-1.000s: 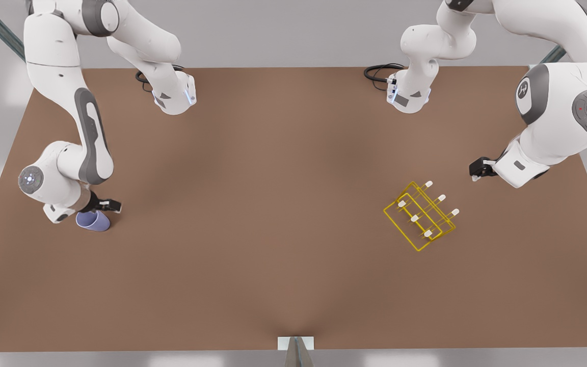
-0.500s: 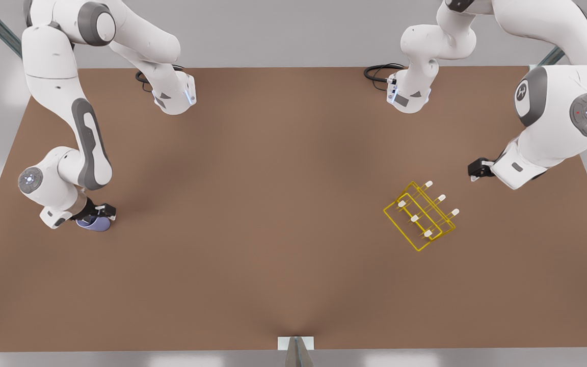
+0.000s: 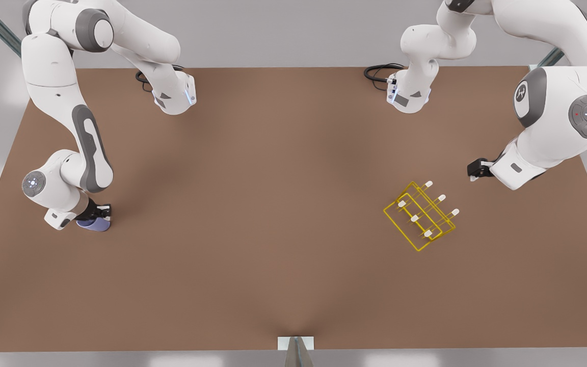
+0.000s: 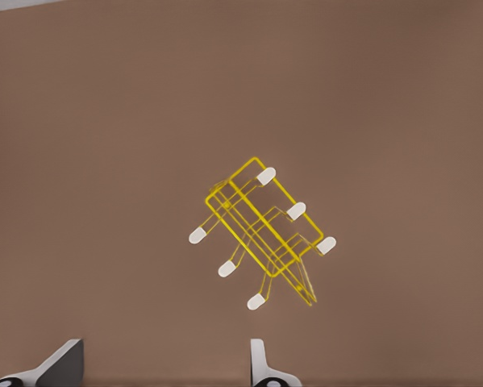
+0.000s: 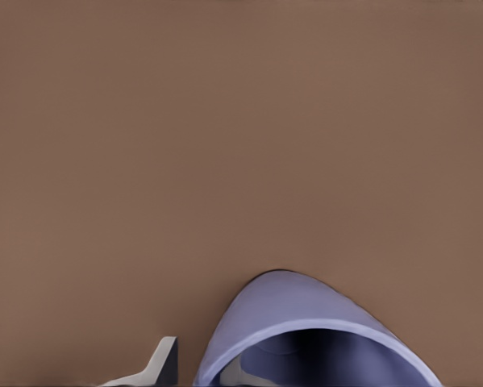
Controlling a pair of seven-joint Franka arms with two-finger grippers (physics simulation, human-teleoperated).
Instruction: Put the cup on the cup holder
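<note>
The right gripper (image 3: 101, 210) was partly closed astride the wall of the cup (image 3: 93, 224) lying at the front view's left. The left gripper (image 3: 474, 172), spread, hung near the cup holder (image 3: 420, 216), apart from it.

A smooth, matt lavender-blue surface, plastic in look, is shown by the cup (image 5: 306, 322). The cup holder (image 3: 419, 216) is formed of thin glossy yellow wire with white-capped pegs. The table (image 3: 273, 204) is finished in flat, matt brown.
</note>
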